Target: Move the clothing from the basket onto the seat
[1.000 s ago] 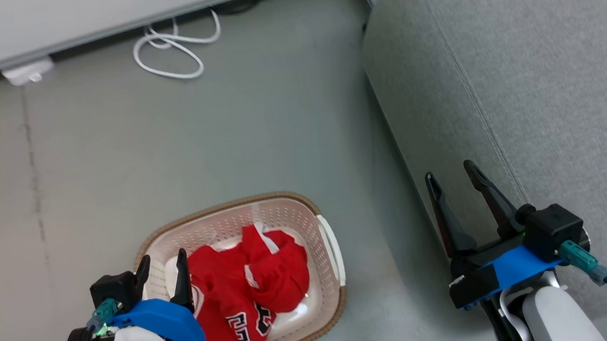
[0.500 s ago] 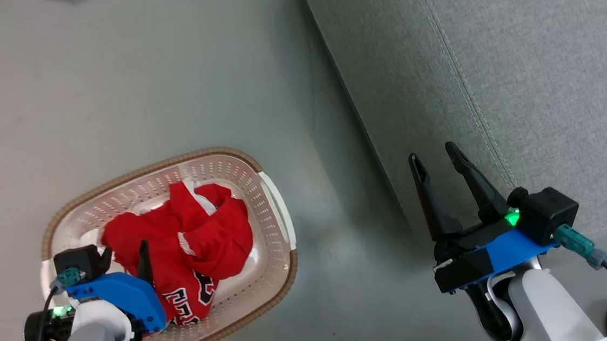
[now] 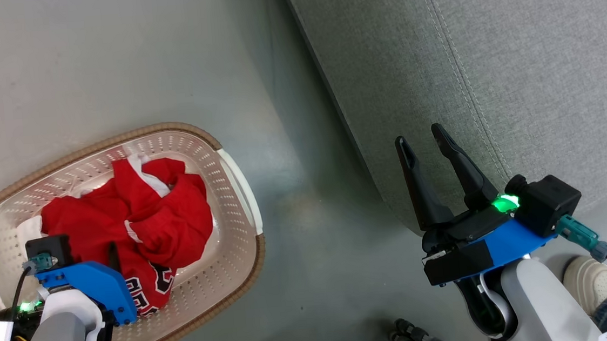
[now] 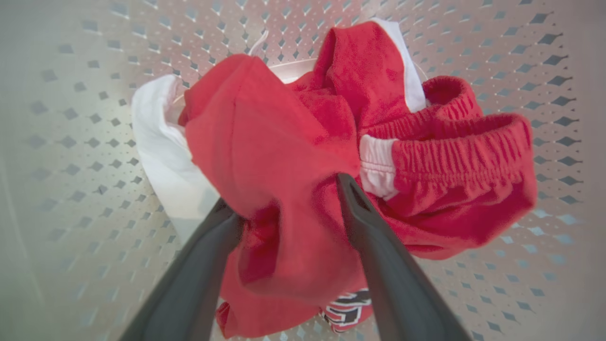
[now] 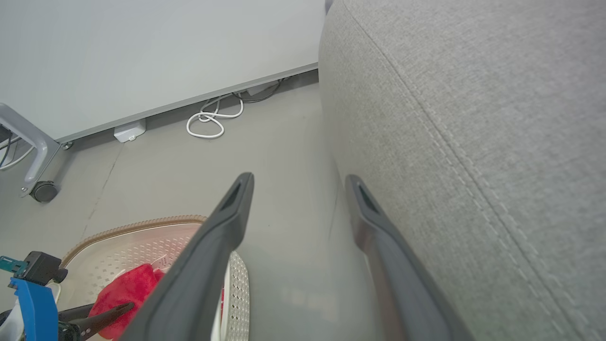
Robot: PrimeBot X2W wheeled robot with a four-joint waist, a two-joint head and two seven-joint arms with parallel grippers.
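Left end effector [image 4: 284, 193] spread astride clothing [image 4: 265, 132] fold; sink deeper, pinch both layers; right end effector [image 3: 419, 138] spread, empty.

grey floor [image 3: 84, 74], bearing basket [image 3: 229, 209], sofa [image 3: 490, 69]

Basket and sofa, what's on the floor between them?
Nothing: in the head view, only bare grey floor separates the basket from the sofa.

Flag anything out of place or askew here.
Nothing spilled or damaged. A loose white cable coils on the floor by the wall, and a person's shoe stands close beside the robot's right forearm.
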